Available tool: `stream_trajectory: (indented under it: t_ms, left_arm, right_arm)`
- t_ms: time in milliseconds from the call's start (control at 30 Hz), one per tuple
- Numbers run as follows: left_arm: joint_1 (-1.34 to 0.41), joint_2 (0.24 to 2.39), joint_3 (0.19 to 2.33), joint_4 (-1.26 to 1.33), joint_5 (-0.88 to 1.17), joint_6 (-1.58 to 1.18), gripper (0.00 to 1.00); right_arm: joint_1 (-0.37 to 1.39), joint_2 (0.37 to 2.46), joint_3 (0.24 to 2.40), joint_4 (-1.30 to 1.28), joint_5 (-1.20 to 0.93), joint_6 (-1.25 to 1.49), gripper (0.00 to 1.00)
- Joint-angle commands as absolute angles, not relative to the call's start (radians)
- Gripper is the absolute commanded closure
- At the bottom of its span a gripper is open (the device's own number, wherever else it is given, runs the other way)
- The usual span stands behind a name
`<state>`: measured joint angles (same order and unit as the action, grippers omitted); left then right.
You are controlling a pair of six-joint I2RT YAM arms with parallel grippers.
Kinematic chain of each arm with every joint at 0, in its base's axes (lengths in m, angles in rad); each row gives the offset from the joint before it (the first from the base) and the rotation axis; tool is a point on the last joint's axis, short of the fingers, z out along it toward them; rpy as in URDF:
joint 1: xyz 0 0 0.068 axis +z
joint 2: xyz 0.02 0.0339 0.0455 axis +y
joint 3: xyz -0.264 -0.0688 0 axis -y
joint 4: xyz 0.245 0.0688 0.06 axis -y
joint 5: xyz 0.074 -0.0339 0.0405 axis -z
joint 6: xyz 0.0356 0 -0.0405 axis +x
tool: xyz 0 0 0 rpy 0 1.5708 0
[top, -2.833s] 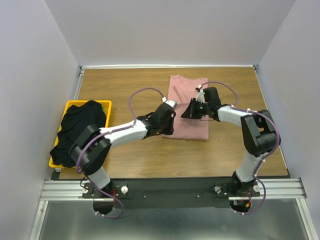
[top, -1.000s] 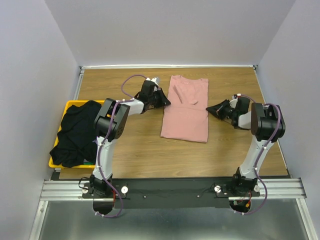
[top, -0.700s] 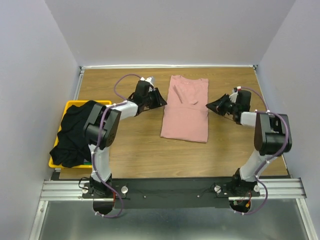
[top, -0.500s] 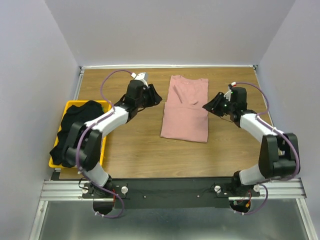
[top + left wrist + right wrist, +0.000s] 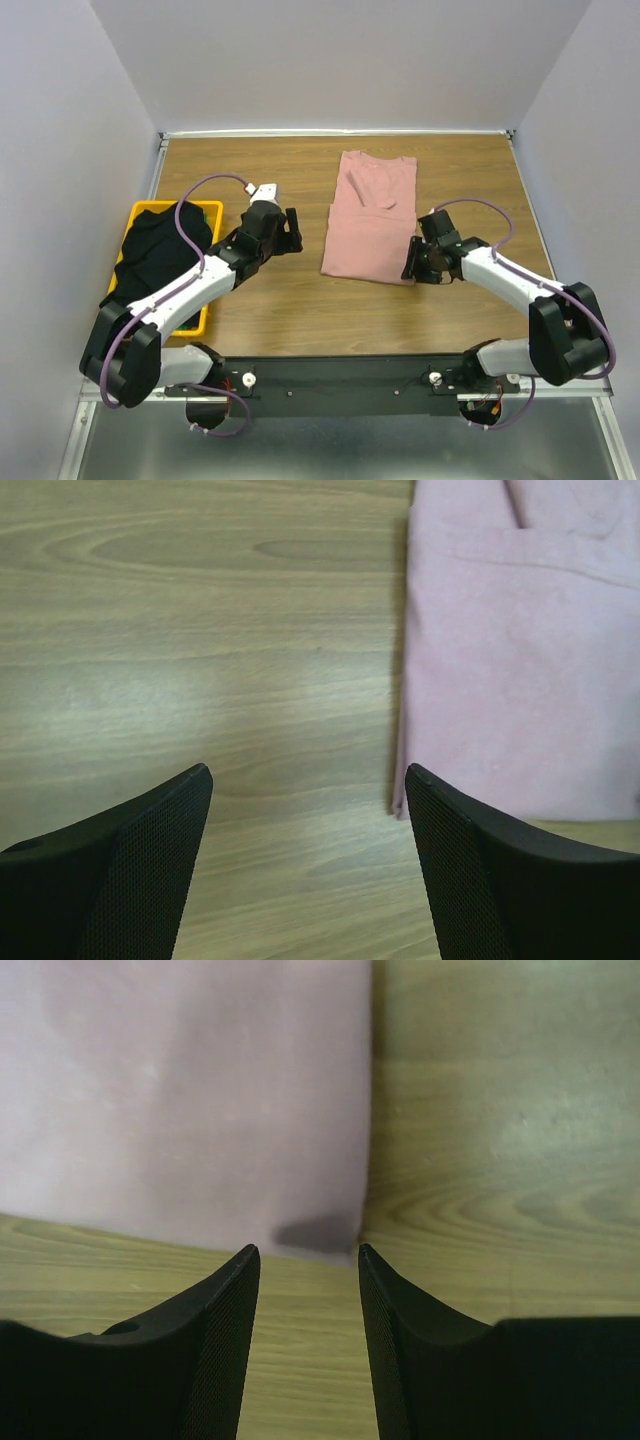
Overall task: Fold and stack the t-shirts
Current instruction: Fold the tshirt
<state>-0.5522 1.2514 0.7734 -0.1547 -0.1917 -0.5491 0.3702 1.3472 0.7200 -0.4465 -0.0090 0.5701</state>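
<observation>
- Top external view gives me the layout: the pink shirt [image 5: 372, 215] lies flat on the tabletop [image 5: 300, 300], narrowed to a long strip with the sleeves turned in; collar at the far end, near end already folded up over the shirt, a folded edge toward the arm bases
- the left end effector [image 5: 283, 232] sits just off the strip's left edge, raised over bare wood and apart from the cloth; in the left wrist view its fingers are spread wide with only wood between them, so it is released and holding nothing
- the right end effector [image 5: 412, 262] is down by the near right corner of the folded edge; the right wrist view shows a narrower gap between the fingers, nothing in it, and the corner lying just beyond the tips; released too, not yet touching cloth as far as I can tell
- I read this placing as a line-up for another cross fold: one end effector per near corner, so the folded edge can be lifted evenly toward the collar; the left one looks further from its corner than the right
- the black shirt [image 5: 160, 250] is heaped in the yellow basket [image 5: 205, 208] at the left edge, well apart from the pink one, partly behind the left arm; I take it as waiting its turn
- my estimate: the first shirt is half folded and no stack exists yet; the risk I see is a shallow pinch that takes only the top layer, so the layers under it stay behind
</observation>
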Motion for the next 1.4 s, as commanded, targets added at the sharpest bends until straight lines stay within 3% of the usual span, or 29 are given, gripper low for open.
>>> stream_trajectory:
  t_ms: [0,367,733,900,1000,1367]
  left_arm:
    - [-0.568,1.215,0.762,-0.213,-0.267,-0.545,0.14]
    - [-0.656,1.281,0.788,-0.232,-0.255,-0.546,0.14]
    - [-0.736,1.374,0.851,-0.262,-0.212,-0.554,0.15]
    - [-0.746,1.400,0.867,-0.268,-0.173,-0.549,0.16]
    - [-0.752,1.437,0.882,-0.279,-0.140,-0.540,0.16]
    - [-0.798,1.666,1.034,-0.377,-0.140,-0.529,0.21]
  right_arm:
    - [0.405,1.358,0.709,-0.511,0.107,0.606,0.48]
    - [0.446,1.456,0.721,-0.506,0.193,0.630,0.49]
    - [0.446,1.546,0.686,-0.483,0.150,0.594,0.58]
    - [0.445,1.598,0.680,-0.463,0.094,0.563,0.74]
    - [0.445,1.594,0.673,-0.454,0.084,0.552,0.97]
    - [0.445,1.543,0.658,-0.449,0.077,0.537,0.99]
